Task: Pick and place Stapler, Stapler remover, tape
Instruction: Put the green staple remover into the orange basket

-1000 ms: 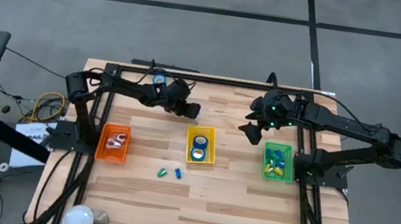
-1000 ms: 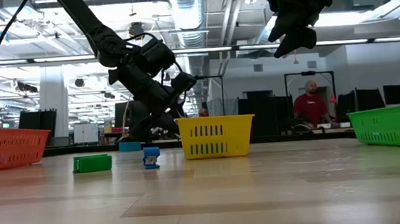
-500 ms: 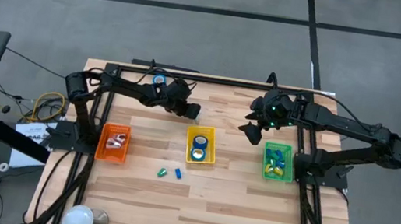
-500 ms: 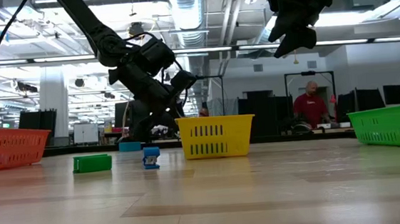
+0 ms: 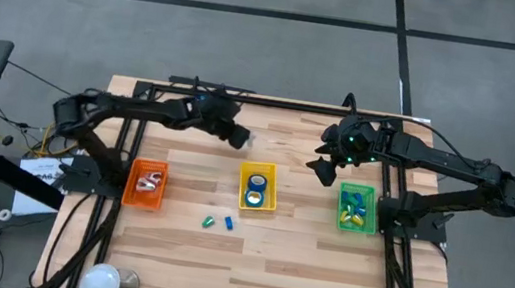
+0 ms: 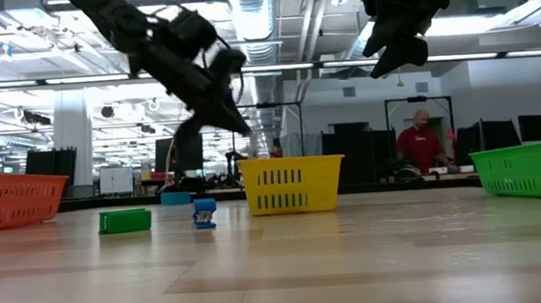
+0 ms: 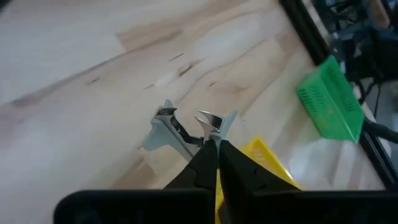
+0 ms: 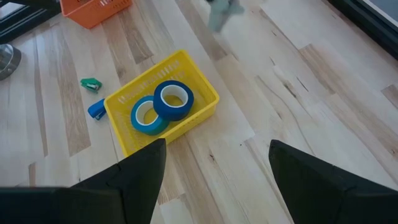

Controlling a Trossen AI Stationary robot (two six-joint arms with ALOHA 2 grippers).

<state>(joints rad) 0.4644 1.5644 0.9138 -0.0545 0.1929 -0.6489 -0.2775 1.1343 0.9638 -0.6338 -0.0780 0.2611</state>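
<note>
Dark fingers of the left claw (image 7: 214, 148) are squeezed tight shut on a small grey stapler remover with shiny metal teeth (image 7: 168, 129). The remover sticks out past the finger tips. The left claw (image 5: 238, 136) hangs up in the air over the far part of the pale wooden table (image 5: 302, 261), up off the wood.

Near it, in the middle of the table, sits a yellow plastic basket (image 5: 241, 182). Two round rolls of blue tape (image 8: 173, 98) lie inside it, side by side, one darker blue and one lighter blue.

In front of the yellow basket, a small green piece (image 5: 209, 222) and a small blue piece (image 5: 228, 223) lie on the wood, close together.

An orange basket (image 5: 131, 182) sits on the left side with red and white things in it.

The right claw (image 5: 322, 170) hangs high in the air between the yellow basket and a green basket (image 5: 340, 206). Its fingers are spread wide and hold nothing. The green basket has blue and yellow things in it.
</note>
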